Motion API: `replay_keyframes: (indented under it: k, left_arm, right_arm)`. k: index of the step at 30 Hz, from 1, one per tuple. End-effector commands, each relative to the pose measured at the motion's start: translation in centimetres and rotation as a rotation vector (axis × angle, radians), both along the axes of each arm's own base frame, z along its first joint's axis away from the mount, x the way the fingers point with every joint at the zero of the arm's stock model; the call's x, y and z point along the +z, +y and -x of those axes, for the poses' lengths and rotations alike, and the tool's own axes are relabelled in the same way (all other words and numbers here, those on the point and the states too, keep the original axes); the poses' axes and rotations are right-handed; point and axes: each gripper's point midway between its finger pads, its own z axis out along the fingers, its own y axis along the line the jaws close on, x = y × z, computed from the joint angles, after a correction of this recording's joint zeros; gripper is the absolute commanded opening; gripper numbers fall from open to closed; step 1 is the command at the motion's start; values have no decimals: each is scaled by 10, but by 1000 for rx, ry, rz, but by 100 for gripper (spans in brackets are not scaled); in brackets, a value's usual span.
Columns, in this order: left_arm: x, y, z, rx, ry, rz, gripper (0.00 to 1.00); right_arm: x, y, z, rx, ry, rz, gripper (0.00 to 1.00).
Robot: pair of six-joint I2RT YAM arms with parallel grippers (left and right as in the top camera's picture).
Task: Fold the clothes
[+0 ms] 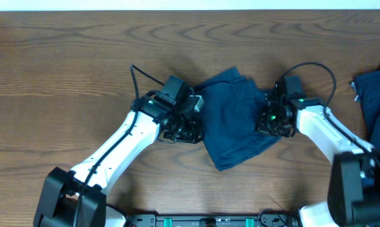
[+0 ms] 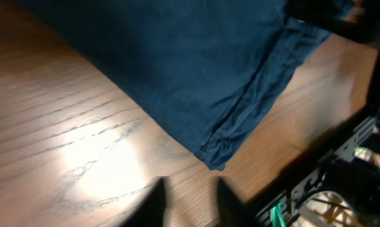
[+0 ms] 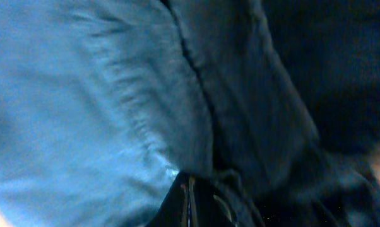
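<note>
The navy-blue shorts (image 1: 233,123) lie crumpled in the middle of the table, between my two grippers. My left gripper (image 1: 189,130) sits at their left edge. In the left wrist view its fingers (image 2: 190,200) are apart with bare wood between them, and a hemmed corner of the shorts (image 2: 215,154) lies just ahead. My right gripper (image 1: 267,123) is at the right edge of the shorts. In the right wrist view the cloth (image 3: 114,94) fills the frame and bunches around the two fingers, which are shut together.
A second dark navy garment (image 1: 374,94) lies at the far right edge of the wooden table (image 1: 64,75). The robot base rail (image 1: 209,221) runs along the near edge.
</note>
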Motion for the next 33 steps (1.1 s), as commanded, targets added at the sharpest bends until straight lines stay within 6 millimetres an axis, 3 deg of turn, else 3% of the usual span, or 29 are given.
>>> replay_keyframes:
  k: [1,4,9,12,14,19,29,33]
  left_arm:
    - [-13,-10,20,-48,69,2,7]
    - [-21,-20,33,-106,82,-12,6]
    - [-32,-21,40,-126,88,-60,6]
    - [-33,-19,39,-123,88,-73,6]
    - [-34,-17,42,-123,98,-80,6]
    - [-43,3,47,-107,114,-195,6]
    - [-84,33,75,98,260,-314,6]
    - [-96,34,76,115,247,-299,6]
  right_arm:
    - [-29,-11,19,14,101,79,1]
    - [-40,-4,43,-31,240,34,1]
    - [-28,51,81,-16,437,-211,1]
    - [-24,75,86,33,437,-256,1]
    - [-25,80,83,46,417,-258,1]
    - [-18,80,61,53,329,-286,1]
    - [60,86,-23,198,-218,-399,1]
    - [72,96,-51,229,-369,-408,1]
